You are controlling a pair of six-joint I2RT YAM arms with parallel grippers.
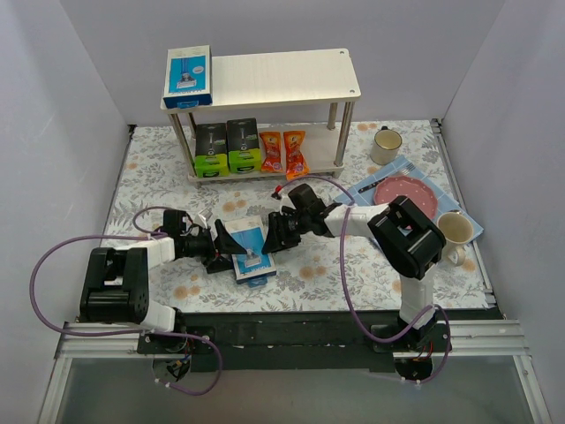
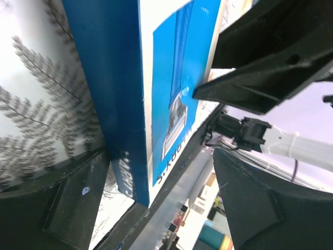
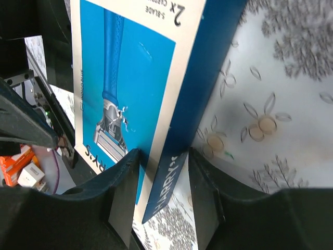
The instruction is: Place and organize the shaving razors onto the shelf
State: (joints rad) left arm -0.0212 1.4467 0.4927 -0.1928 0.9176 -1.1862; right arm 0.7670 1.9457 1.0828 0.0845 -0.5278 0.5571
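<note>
Roughly, the blue-and-white box (image 1: 252, 250) runs near-to-far, its pictured razor head nearward.

A blue-and-white box (image 1: 188, 77) stands far left on the top board of the shelf (image 1: 291, 75); two black-and-green boxes (image 1: 228, 147) and two orange packets (image 1: 283, 151) line the lower board. Nearer, a second blue-and-white box (image 1: 252, 256) lies between the left gripper (image 1: 227, 245) and right gripper (image 1: 274, 236)
</note>
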